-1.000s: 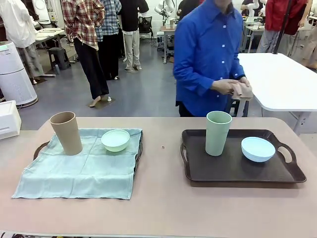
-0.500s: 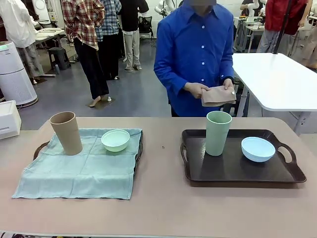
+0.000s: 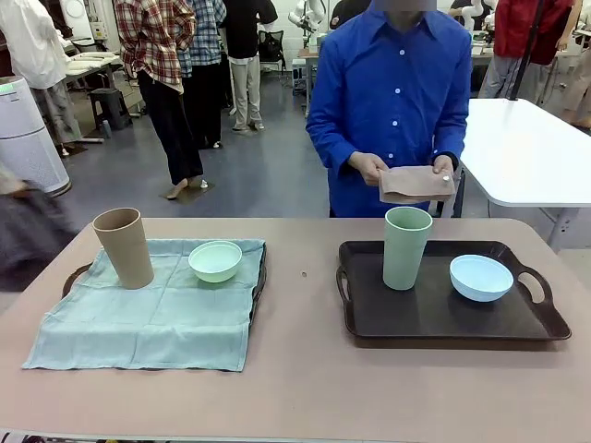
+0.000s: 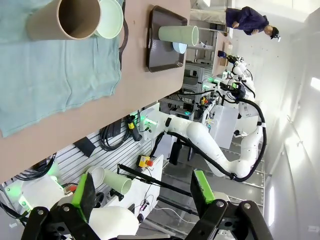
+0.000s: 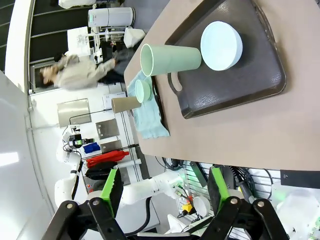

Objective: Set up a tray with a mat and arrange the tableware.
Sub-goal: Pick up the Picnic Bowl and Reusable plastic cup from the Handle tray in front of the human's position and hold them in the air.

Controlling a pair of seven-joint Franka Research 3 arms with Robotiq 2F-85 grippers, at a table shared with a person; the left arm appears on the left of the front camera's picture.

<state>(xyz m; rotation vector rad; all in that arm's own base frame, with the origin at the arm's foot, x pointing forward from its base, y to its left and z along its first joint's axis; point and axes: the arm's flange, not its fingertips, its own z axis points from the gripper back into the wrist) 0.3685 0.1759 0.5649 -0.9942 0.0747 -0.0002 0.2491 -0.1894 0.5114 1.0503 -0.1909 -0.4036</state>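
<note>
Front view: across the table a person (image 3: 397, 101) in a blue shirt holds a folded tan cloth (image 3: 416, 183) in both hands. On the left, the tan cup (image 3: 124, 247) and mint bowl (image 3: 215, 260) sit on a teal mat (image 3: 148, 318) draped over the covered tray (image 3: 76, 275). On the right, the sage cup (image 3: 406, 247) and pale blue bowl (image 3: 481, 277) stand apart on the dark tray (image 3: 443, 318).

Left wrist view: the left gripper (image 4: 145, 187) hangs back from the table, fingers spread and empty.

Right wrist view: the right gripper (image 5: 162, 187) is splayed wide too, gripping nothing, with the dark tray beyond it.
</note>
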